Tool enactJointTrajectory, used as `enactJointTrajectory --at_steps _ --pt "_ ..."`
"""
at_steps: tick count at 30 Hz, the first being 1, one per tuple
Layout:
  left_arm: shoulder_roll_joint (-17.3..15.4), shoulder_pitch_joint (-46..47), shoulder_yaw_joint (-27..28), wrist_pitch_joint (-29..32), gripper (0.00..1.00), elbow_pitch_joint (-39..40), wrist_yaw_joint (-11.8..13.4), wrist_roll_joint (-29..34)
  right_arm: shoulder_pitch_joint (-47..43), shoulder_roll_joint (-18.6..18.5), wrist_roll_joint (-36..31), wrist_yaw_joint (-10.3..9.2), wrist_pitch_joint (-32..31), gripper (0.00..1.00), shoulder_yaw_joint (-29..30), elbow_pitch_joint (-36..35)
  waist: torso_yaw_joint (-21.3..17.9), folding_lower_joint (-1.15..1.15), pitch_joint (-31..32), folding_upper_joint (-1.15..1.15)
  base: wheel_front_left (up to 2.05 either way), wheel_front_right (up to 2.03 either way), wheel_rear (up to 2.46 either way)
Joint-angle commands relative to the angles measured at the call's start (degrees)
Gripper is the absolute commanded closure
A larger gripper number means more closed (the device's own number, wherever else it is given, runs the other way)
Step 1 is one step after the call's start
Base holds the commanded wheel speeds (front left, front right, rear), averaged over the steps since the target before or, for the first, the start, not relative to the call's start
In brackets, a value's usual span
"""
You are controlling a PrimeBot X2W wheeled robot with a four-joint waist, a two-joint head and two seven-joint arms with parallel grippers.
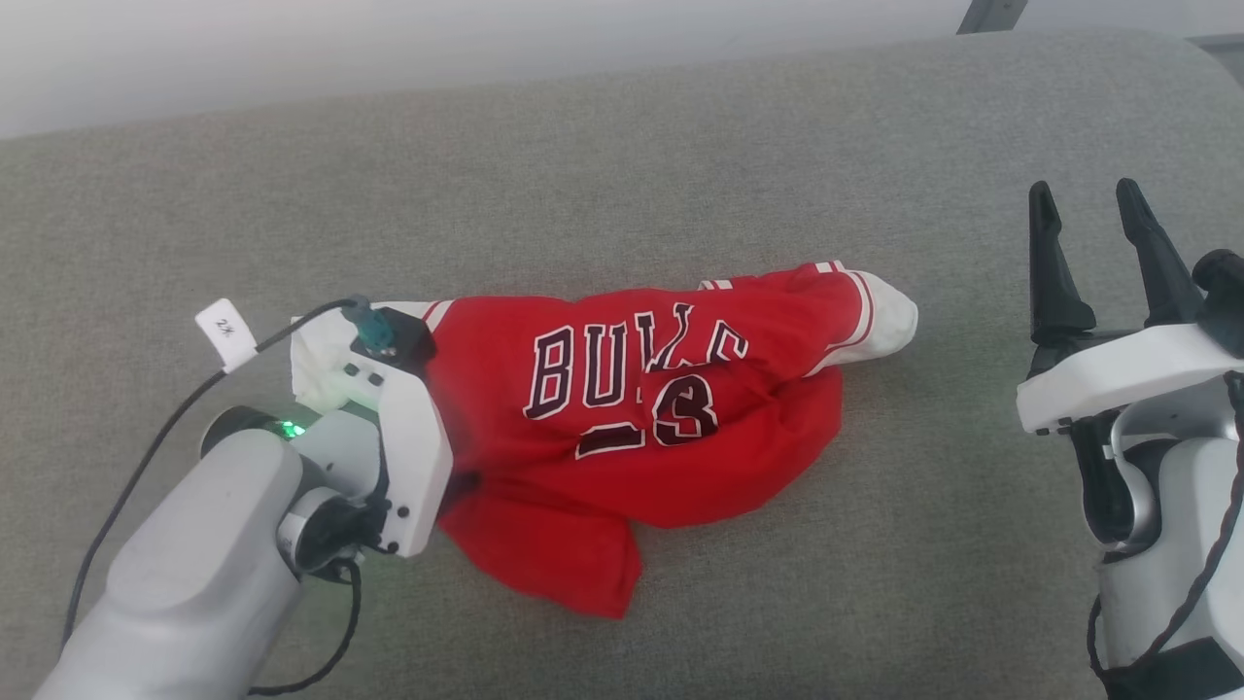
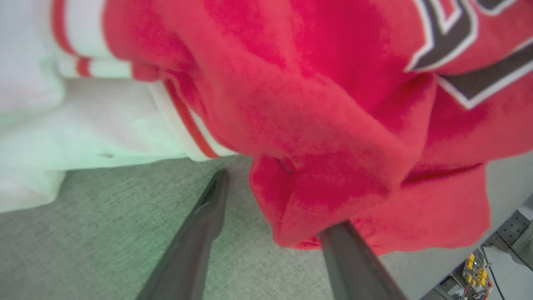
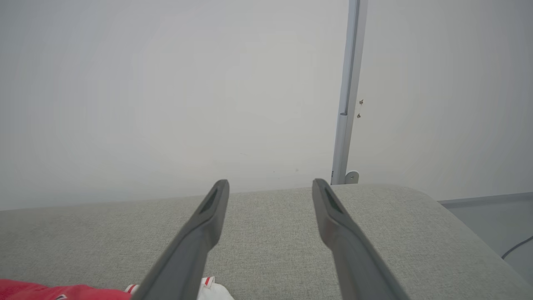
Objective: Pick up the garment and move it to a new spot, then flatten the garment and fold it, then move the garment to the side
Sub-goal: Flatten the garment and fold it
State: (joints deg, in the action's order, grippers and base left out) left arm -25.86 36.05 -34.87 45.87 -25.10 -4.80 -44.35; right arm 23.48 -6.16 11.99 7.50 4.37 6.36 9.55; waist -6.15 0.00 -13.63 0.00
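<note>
The left forearm is rounded pale grey, with white wrist plate, black cable, green light and paper tag; the right tool has dark tapered fingers.

Reads as a robotics lab or test room, staged with one soft furnishing. I work over a wide grey upholstered pad with sofa-type fabric and a rounded corner. Behind it is a bare pale wall with a metal post down it, held by a small bracket at the foot. The smooth grey floor has a loose cable on it. Past the pad's edge, my left wrist view shows perforated metal framing and wired yellow connectors. My left arm carries a handwritten paper tag.
</note>
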Motion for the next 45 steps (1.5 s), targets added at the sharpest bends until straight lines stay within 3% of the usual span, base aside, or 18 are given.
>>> enactJointTrajectory --at_steps 1,5,11,23,28,34,35,36,37,38,39,45 --pt "0.28 -0.66 -0.55 -0.24 1.00 -1.77 0.13 0.75 0.14 0.26 -0.21 -0.02 0.39 0.00 0.11 -0.32 0.03 0.00 -0.08 0.00 0.00 0.00 0.00" --pt "1.91 -1.08 -0.79 -1.64 1.00 -3.88 -0.83 -0.66 -0.35 0.38 -0.58 -0.02 0.65 0.00 0.59 -0.38 0.40 0.00 -0.15 0.00 0.00 0.00 0.00" --pt "0.25 -2.09 -1.01 -0.38 1.00 1.13 -1.32 -2.11 -1.12 -0.16 -0.76 -0.02 0.29 0.00 1.82 -1.01 1.59 0.00 -0.26 0.00 0.00 0.00 0.00" --pt "-5.15 -13.65 -0.44 5.73 1.00 23.57 5.88 -5.81 -3.00 -0.13 -0.80 -0.02 -1.24 0.00 3.58 -2.82 4.00 0.00 -0.67 0.00 0.00 0.00 0.00" --pt "-6.41 -17.15 -1.33 7.51 1.00 26.75 7.97 -6.26 -2.89 -0.02 -0.88 -0.02 -1.90 0.00 3.57 -3.40 4.38 0.00 -1.06 0.00 0.00 0.00 0.00" --pt "-5.70 -18.62 -1.84 6.11 1.00 26.78 7.77 -6.19 -3.11 0.21 -0.63 -0.02 -2.66 0.00 3.17 -3.60 4.41 0.00 -1.21 0.00 0.00 0.00 0.00" --pt "-5.63 -18.31 -1.70 5.18 0.83 26.88 7.36 -5.71 -3.15 0.18 -0.56 -0.02 -2.72 0.00 3.11 -3.56 4.37 0.00 -1.17 0.00 0.00 0.00 0.00" --pt "-5.64 -18.01 -1.52 4.41 0.45 26.75 7.11 -5.41 -3.22 0.19 -0.50 -0.02 -2.70 0.00 3.04 -3.48 4.35 0.00 -1.10 0.00 0.00 0.00 0.00" --pt "-5.77 -17.93 -1.35 4.04 0.16 26.46 7.13 -5.28 -3.28 0.21 -0.45 -0.02 -2.78 0.00 2.91 -3.34 4.33 0.00 -0.98 0.00 0.00 0.00 0.00" --pt "-5.77 -17.93 -1.35 4.04 0.16 26.46 7.13 -5.28 -3.28 0.21 -0.45 -0.02 -2.78 0.00 2.91 -3.34 4.33 0.00 -0.98 0.00 0.00 0.00 0.00" --pt "-6.02 -17.82 -1.19 4.04 0.00 26.39 7.13 -5.29 -3.32 0.22 -0.42 -0.02 -2.85 0.00 2.81 -3.26 4.29 0.00 -0.84 0.00 0.00 0.00 0.00" --pt "-8.16 -16.35 1.08 5.28 0.00 29.05 8.35 -6.44 -4.02 0.07 -0.39 -0.02 -2.53 0.00 2.77 -2.84 4.13 0.00 0.06 0.00 0.00 0.00 0.00"
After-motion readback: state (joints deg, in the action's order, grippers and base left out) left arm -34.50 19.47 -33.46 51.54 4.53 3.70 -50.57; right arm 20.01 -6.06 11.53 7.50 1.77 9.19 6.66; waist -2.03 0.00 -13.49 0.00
